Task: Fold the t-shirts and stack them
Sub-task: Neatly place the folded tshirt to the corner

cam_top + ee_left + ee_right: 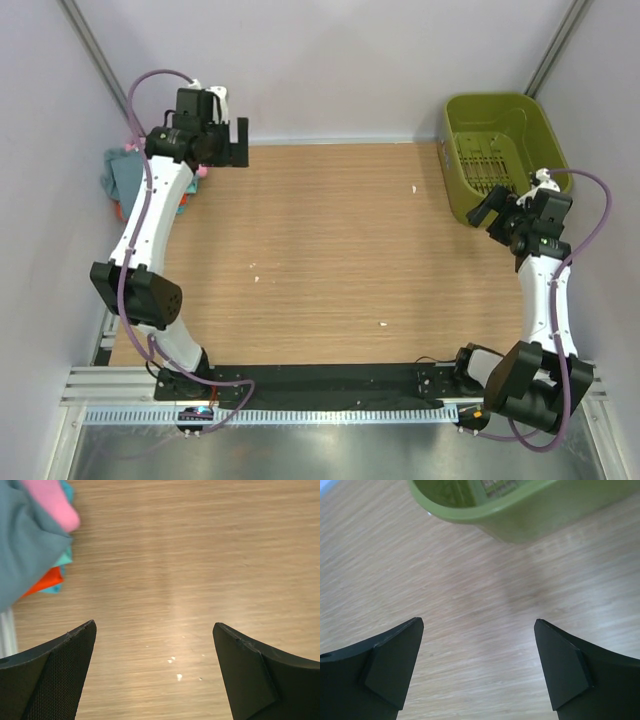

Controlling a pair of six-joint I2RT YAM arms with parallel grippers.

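Observation:
The t-shirts lie in a stack at the table's far left edge (122, 175). In the left wrist view the slate blue-grey one (25, 540) is on top, with pink (50, 500), teal (64, 559) and orange (46, 582) showing beneath it. My left gripper (235, 148) is open and empty, just right of the stack over bare wood; it also shows in the left wrist view (154, 625). My right gripper (487, 212) is open and empty, in front of the basket, and appears in the right wrist view (478, 621) too.
The olive-green plastic basket (455, 150) stands at the far right corner and looks empty; its rim shows in the right wrist view (520, 510). A few small white specks (179, 677) lie on the wooden table (330, 240). Walls close in on the left, back and right.

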